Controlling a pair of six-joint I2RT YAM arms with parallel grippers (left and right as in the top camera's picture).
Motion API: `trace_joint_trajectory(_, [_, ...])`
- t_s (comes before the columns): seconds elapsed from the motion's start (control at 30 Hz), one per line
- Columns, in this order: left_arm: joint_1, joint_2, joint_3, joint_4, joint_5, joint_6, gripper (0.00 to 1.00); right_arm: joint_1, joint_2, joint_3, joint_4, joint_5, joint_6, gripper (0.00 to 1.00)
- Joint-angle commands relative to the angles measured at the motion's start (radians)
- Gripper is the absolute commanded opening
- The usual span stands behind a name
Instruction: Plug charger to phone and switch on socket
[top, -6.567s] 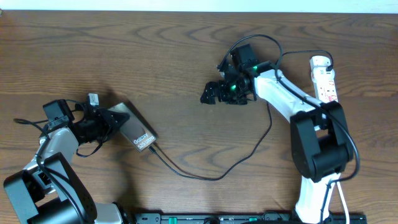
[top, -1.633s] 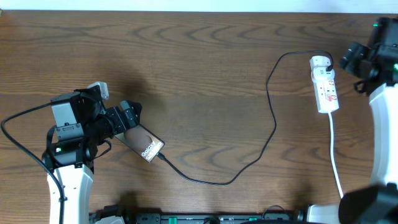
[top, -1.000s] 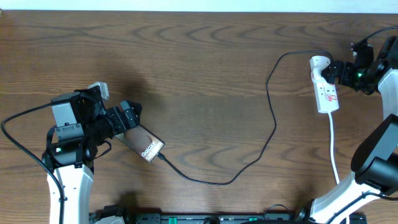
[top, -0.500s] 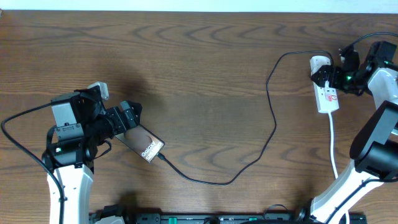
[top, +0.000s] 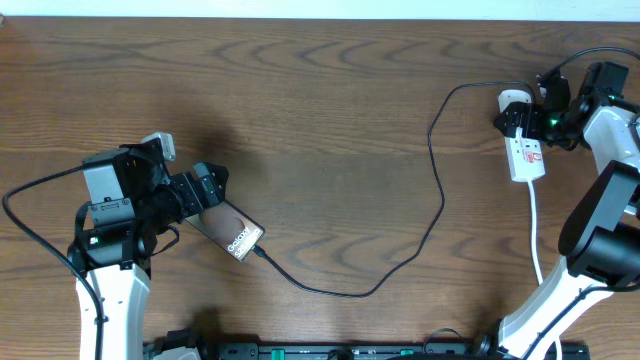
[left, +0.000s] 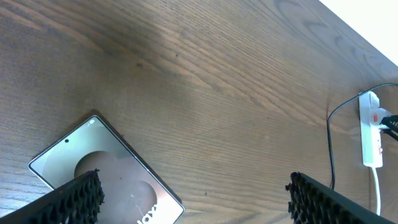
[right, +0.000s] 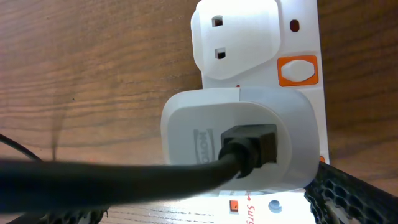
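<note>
**Overhead view.** The phone (top: 232, 234) lies flat and slanted in the lower left of the frame, screen up. The charger (top: 440, 205) meets the phone's lower-right short edge. Whether its tip is fully seated cannot be told at this size. From there the charger dips towards the bottom centre, climbs through the right half of the frame and arcs over to the top end of the socket (top: 527, 152). The socket sits upright near the upper right edge of the wooden table (top: 320, 110). Its white cord (top: 537, 235) trails down towards the lower right.

**Left wrist view.** The phone (left: 102, 171) fills the lower left. The left gripper (left: 196, 199) has its 2 fingers (left: 74, 198) spread wide, one overlapping the phone's lower-left edge and the other well clear to the right. Nothing is clamped. The socket (left: 371, 134) appears small at the right edge.

**Right wrist view.** The socket (right: 298, 37) is seen close up. A white adapter (right: 199, 124) is plugged into it, with the black charger (right: 124, 177) running off to the left. An orange switch (right: 297, 70) sits beside the free outlet above, and its position cannot be told. The right gripper (right: 205, 208) straddles the adapter with its fingers (right: 351, 193) apart, one at the lower right just beside the adapter.

In the overhead view the left gripper (top: 208, 190) is at the phone's upper end and the right gripper (top: 518, 118) is at the socket's top end.
</note>
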Motion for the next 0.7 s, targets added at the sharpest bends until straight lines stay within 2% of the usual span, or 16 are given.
trace_joint_trajectory(0.0, [-0.002,0.006,0.009,-0.002,-0.013,0.017,0.93,0.014,0.002,0.012,0.002,-0.026,0.005,0.99])
trace_joint_trajectory(0.17, [-0.002,0.006,0.009,-0.002,-0.013,0.017,0.93,0.014,0.007,0.012,0.005,-0.026,0.033,0.96])
trace_joint_trajectory(0.67, [-0.002,0.006,0.009,-0.002,-0.012,0.017,0.93,0.016,0.019,0.011,0.007,-0.026,0.069,0.96])
